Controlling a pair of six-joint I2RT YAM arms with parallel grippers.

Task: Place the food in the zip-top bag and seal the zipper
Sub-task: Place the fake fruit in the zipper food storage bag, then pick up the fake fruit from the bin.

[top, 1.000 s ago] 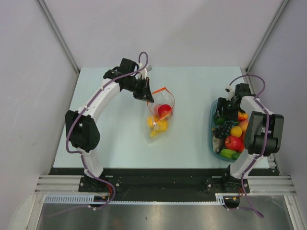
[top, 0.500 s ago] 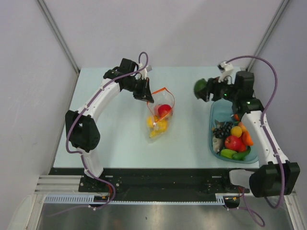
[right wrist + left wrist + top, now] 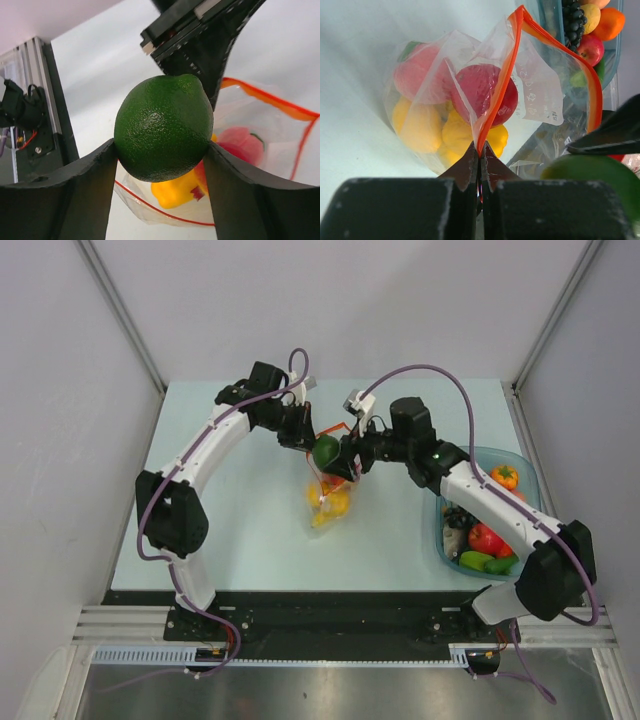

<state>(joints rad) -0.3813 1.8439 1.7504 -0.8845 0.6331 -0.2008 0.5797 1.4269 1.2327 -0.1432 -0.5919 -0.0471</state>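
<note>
The clear zip-top bag [image 3: 333, 490] lies mid-table, holding a red tomato [image 3: 482, 92], a pink peach [image 3: 417, 72] and yellow pieces [image 3: 427, 125]. My left gripper [image 3: 306, 443] is shut on the orange zipper [image 3: 502, 85] at one corner and holds the mouth up and open. The right gripper [image 3: 330, 454] is shut on a green lime [image 3: 162, 127], which hangs just over the bag's mouth [image 3: 250, 150], close beside the left gripper's fingers. In the left wrist view the lime [image 3: 590, 175] shows at the lower right, level with the zipper's far side.
A teal tub [image 3: 522, 457] at the right edge holds more food: grapes, a red apple [image 3: 484, 537], an orange piece [image 3: 505, 476] and green pieces. The right arm stretches from the tub's side across to the bag.
The right arm has lifted the lime out of the tub and swung left across the table to the bag's mouth. The left gripper and the bag have stayed put.
</note>
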